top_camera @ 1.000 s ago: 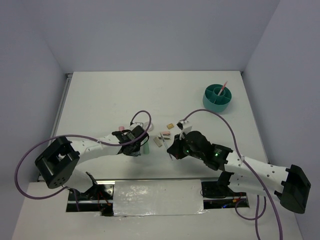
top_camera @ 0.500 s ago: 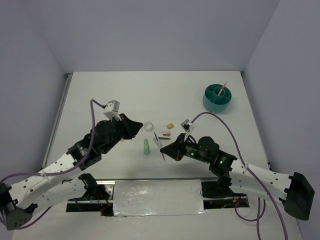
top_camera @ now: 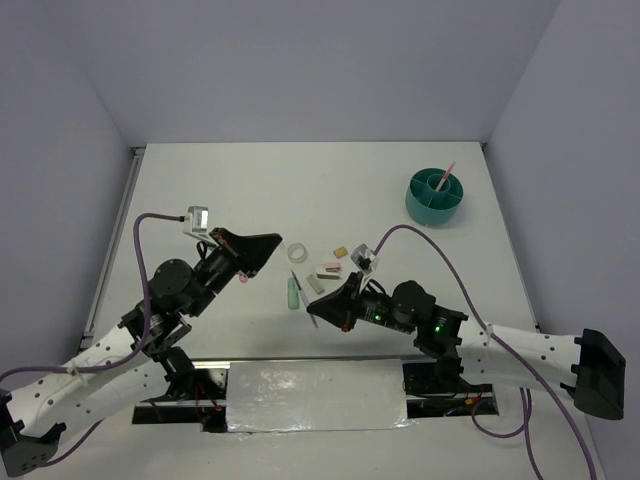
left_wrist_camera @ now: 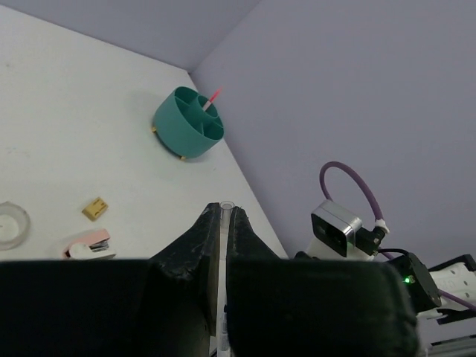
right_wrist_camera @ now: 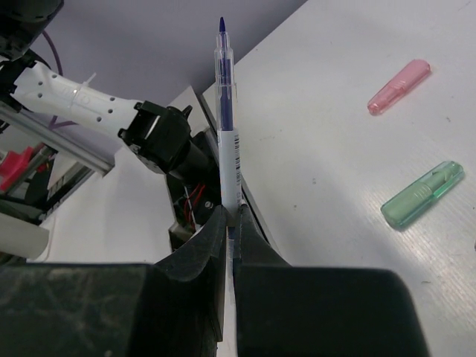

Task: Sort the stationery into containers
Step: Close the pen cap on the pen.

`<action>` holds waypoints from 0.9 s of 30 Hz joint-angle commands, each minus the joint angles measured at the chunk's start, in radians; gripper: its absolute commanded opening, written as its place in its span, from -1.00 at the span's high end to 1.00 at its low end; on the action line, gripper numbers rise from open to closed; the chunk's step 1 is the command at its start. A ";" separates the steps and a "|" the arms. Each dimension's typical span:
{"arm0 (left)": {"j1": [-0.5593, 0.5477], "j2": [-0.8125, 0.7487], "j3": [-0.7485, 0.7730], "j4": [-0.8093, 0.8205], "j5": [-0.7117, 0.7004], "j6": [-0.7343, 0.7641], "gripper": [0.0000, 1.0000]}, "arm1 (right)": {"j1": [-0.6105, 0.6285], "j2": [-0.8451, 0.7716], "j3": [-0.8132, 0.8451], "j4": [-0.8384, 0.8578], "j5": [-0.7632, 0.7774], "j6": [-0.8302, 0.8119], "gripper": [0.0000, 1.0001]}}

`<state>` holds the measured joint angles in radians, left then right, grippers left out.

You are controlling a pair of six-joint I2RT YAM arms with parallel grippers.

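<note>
Right gripper (right_wrist_camera: 232,216) clamps a blue pen (right_wrist_camera: 227,134); left gripper (left_wrist_camera: 224,214) clamps a clear tube (left_wrist_camera: 225,227).

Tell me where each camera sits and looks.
Top external: overhead, near edge, looking down at the table; left arm, right arm show.
Left wrist: faces the teal organiser; left gripper shut on a clear pen.
Right wrist: faces the green stub; right gripper shut on a blue-tipped pen.
Top and left wrist share the organiser.

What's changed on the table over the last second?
The left gripper rose from beside the green stub, jaws shut on a thin clear pen. The right gripper slid left, holding its blue pen. The stub and teal organiser stayed put.
</note>
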<state>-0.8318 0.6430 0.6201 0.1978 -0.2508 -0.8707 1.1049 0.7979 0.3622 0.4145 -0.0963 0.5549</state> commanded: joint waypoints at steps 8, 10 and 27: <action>0.003 -0.011 -0.036 0.155 0.085 -0.040 1.00 | 0.038 0.000 0.081 0.037 0.095 -0.059 1.00; 0.003 -0.011 -0.037 0.157 0.091 -0.045 1.00 | 0.036 -0.003 0.080 0.037 0.128 -0.062 1.00; 0.003 -0.032 -0.065 0.184 0.120 -0.030 1.00 | 0.035 0.024 0.112 0.010 0.122 -0.069 1.00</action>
<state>-0.8318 0.6296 0.5495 0.3202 -0.1432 -0.9173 1.1362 0.8207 0.4263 0.3992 0.0319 0.4999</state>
